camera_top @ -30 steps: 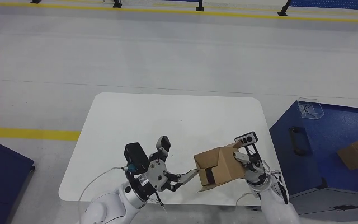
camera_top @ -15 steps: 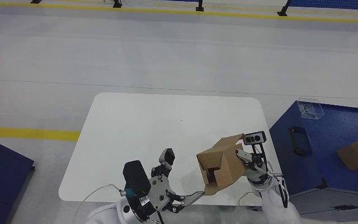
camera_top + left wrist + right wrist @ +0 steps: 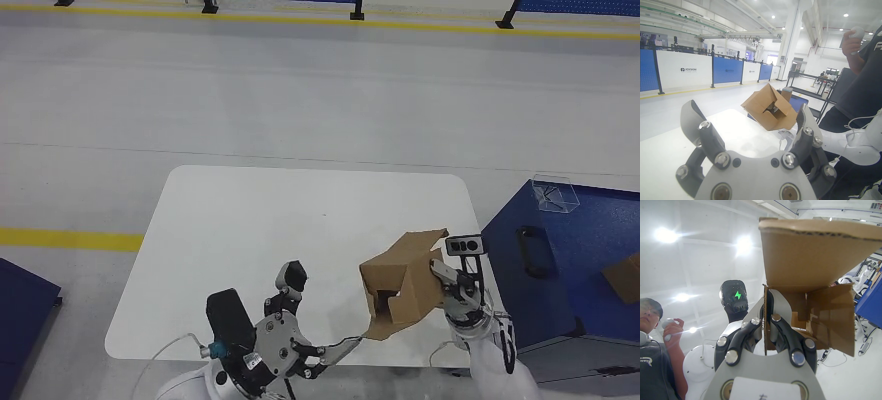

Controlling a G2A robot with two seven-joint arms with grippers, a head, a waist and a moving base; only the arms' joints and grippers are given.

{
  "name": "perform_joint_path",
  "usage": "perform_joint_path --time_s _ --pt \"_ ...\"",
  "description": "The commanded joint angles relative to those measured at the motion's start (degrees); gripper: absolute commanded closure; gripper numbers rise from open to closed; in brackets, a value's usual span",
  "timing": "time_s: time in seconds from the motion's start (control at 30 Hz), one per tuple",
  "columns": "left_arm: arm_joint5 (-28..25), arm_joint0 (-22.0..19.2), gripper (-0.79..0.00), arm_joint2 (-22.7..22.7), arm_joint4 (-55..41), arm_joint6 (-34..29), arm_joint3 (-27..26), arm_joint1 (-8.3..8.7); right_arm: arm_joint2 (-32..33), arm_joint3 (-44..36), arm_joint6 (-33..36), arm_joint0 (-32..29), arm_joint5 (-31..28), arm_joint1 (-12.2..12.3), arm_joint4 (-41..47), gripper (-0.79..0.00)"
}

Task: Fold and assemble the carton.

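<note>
- Above the table's [image 3: 250, 230] near right corner: carton [image 3: 405, 285], one wall pinched between the right fingers [image 3: 779, 308].
- Left of the carton, at the table's near edge: left fingers [image 3: 691, 117], spread apart, one tip near the carton's lowest flap.

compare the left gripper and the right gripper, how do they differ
The left gripper is open and holds nothing; the right gripper is shut on a wall of the carton. The left gripper hangs over the near edge of the table; the right gripper holds the carton tilted above it. Both share one two-fingered build.
</note>
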Motion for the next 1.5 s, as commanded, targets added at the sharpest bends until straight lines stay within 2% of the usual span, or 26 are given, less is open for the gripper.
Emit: perform_joint_path --time_s 0.0,0.17,0.37,1.03,1.47 --pt "-2.3 0.3 -0.785 0.6 1.6 -0.5 -0.3 0.12 0.0 -0.2 -0.8 -0.1 -0.5 -0.1 -0.2 0.000" --pt "-1.0 0.2 -0.785 2.1 5.4 -1.8 0.9 -0.02 -0.1 -1.0 -0.4 -0.4 -0.2 -0.2 -0.4 0.000" --pt "2.7 -2.5 -0.785 2.7 3.0 -2.2 2.8 -0.72 -0.1 -1.6 3.3 -1.0 0.4 -0.2 -0.2 0.000" --pt "3.0 -5.5 -0.785 4.4 0.9 -6.4 5.1 -1.56 0.3 -3.8 5.2 -2.4 1.8 -0.9 -1.6 0.000" --pt "6.1 -6.7 -0.785 4.2 -1.7 -9.4 5.4 -2.15 -0.1 -4.5 5.2 -2.2 1.8 -1.3 -3.4 0.000"
